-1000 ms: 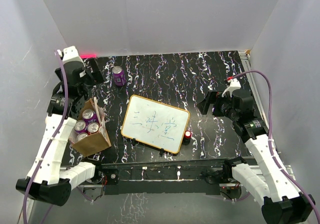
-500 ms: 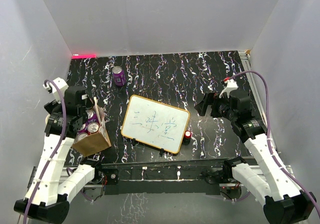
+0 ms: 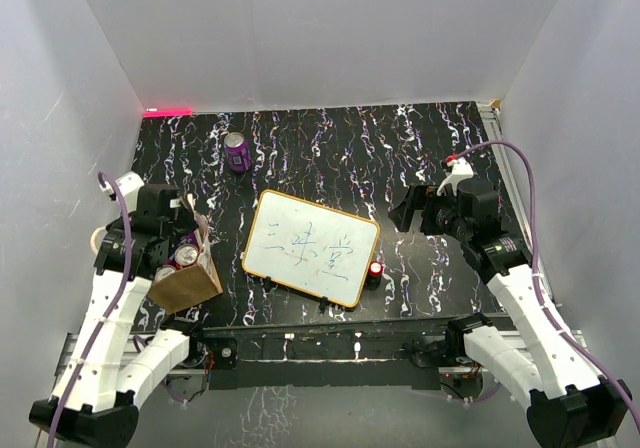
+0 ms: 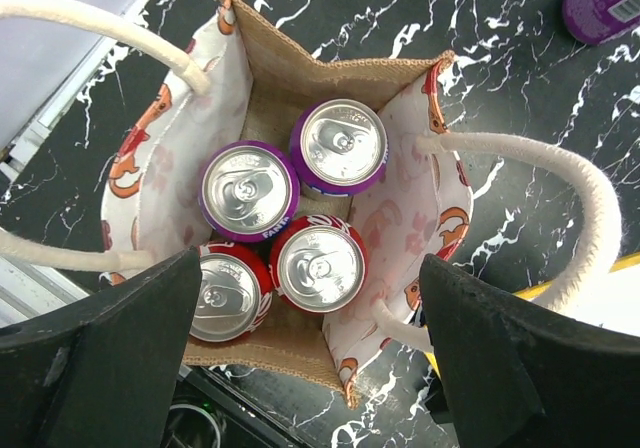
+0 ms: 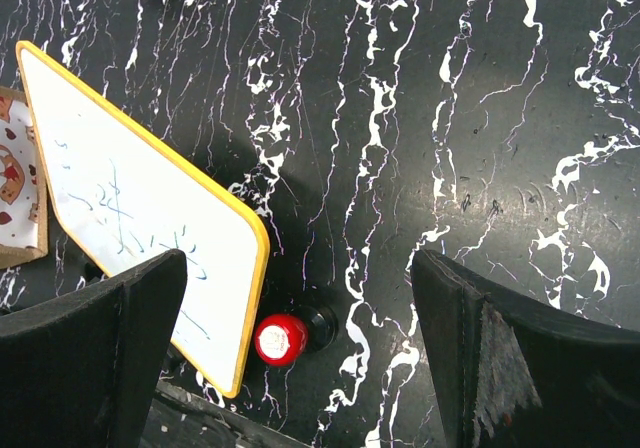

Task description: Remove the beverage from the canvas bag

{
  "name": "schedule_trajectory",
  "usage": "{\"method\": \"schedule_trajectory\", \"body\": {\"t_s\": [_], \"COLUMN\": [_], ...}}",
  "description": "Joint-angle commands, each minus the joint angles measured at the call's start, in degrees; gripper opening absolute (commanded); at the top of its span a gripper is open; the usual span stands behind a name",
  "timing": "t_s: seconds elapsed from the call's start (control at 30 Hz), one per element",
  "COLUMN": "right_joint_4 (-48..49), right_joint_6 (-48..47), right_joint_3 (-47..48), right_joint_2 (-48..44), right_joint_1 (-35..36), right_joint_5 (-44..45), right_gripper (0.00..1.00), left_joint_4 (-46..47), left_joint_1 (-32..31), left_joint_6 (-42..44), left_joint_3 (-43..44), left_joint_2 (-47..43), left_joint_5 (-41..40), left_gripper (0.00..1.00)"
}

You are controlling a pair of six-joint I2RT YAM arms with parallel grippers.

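The tan canvas bag (image 3: 185,280) stands at the near left of the table. In the left wrist view the bag (image 4: 285,68) is seen from above, with cream handles. It holds several cans: two purple ones (image 4: 342,146) and two red ones (image 4: 317,264). My left gripper (image 4: 310,368) is open right above the bag's mouth, its fingers (image 4: 110,358) wide apart and holding nothing. In the top view the left gripper (image 3: 172,230) hides most of the bag's opening. My right gripper (image 5: 300,358) is open and empty over the right side of the table.
A purple can (image 3: 237,152) stands on the table at the far left, also in the left wrist view (image 4: 605,3). A wood-framed whiteboard (image 3: 311,247) lies mid-table with a red-capped marker (image 3: 375,270) at its right edge, both also in the right wrist view (image 5: 283,338).
My left arm has swung from the far left back over the bag and come down toward its mouth. The right arm has barely moved.
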Motion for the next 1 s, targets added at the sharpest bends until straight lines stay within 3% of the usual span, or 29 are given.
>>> {"method": "schedule_trajectory", "body": {"t_s": [0.0, 0.07, 0.27, 0.43, 0.63, 0.77, 0.83, 0.97], "right_joint_4": [3.34, 3.32, 3.14, 3.13, 3.32, 3.02, 2.72, 2.84], "right_joint_6": [-0.50, -0.51, -0.61, -0.49, -0.49, -0.63, -0.60, -0.62], "right_joint_3": [0.34, 0.42, 0.51, 0.43, 0.42, 0.51, 0.67, 0.60], "right_joint_2": [0.06, -0.03, -0.20, -0.23, -0.07, -0.44, -0.60, -0.61], "right_joint_1": [0.43, 0.43, 0.39, 0.52, 0.61, 0.60, 0.66, 0.70], "right_joint_5": [0.12, 0.50, 0.56, 0.38, 0.18, 0.49, 0.69, 0.72], "right_gripper": [0.98, 0.98, 0.98, 0.98, 0.98, 0.98, 0.98, 0.98], "left_joint_4": [0.28, 0.52, 5.04, 12.43, 14.11, 19.24, 21.55, 18.73], "left_joint_1": [0.10, 0.22, 3.83, 12.94, 13.69, 13.93, 13.90, 13.91], "left_joint_6": [-1.46, -2.77, -0.86, 4.97, 5.23, 12.13, 19.72, 24.27], "left_joint_3": [-1.51, -1.76, -4.39, -6.67, -4.28, -4.37, -5.06, -4.08], "left_joint_2": [4.54, 6.39, 9.19, 8.67, 13.90, 14.77, 15.18, 17.22], "left_joint_5": [0.56, -0.50, 1.37, 11.41, 14.48, 15.66, 19.36, 20.69], "left_gripper": [0.87, 0.86, 0.70, 0.59, 0.58, 0.52, 0.53, 0.62]}}
